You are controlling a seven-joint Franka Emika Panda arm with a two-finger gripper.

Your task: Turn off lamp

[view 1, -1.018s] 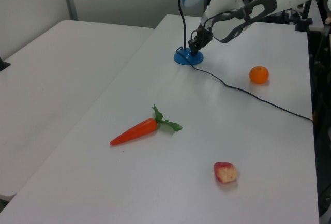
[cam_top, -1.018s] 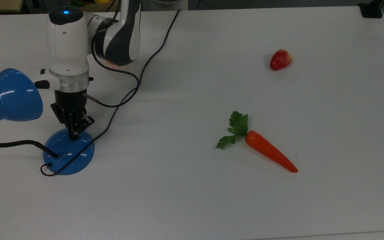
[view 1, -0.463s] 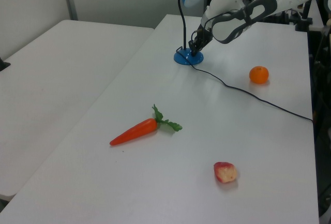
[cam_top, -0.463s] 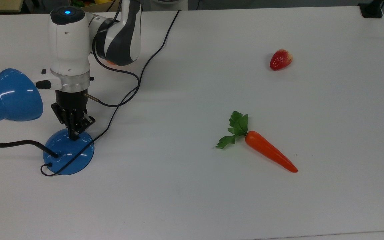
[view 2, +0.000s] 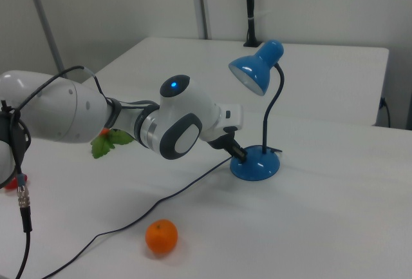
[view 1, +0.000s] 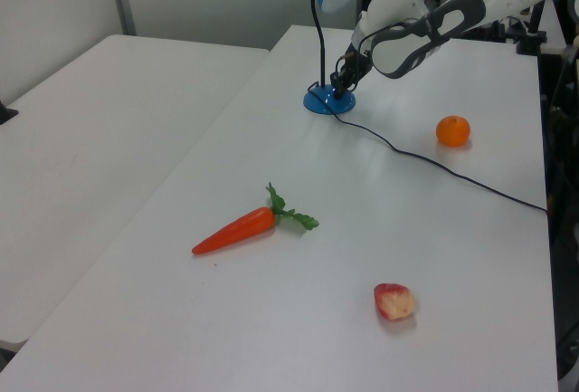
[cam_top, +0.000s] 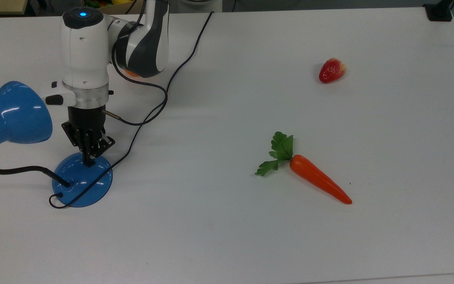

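The lamp (cam_top: 82, 180) stood near the top view's left edge of the white table (cam_top: 250, 236), its round blue base flat on the surface, its black neck bending up to the cone shade (cam_top: 12, 116), which hung beyond the top view's left side of the arm. The gripper (cam_top: 89, 161) slanted down at the far rim of the base, with its fingers pressed together into a single narrow tip; in the right view (view 2: 239, 154) that tip met the sloping top of the base on the side facing the arm. The switch could not be made out with certainty beneath the tip, so contact with it was a judgement only. The relation that governed the coming move was vertical: the base lay directly under the closed tip, slightly toward the near edge in the top view, so any press had to travel downward. The lamp's cord (cam_top: 179, 67) trailed away past the arm toward the table's far edge. A carrot (cam_top: 317, 182), a strawberry (cam_top: 332, 70) and an orange (view 1: 452, 130) lay well apart from the lamp.
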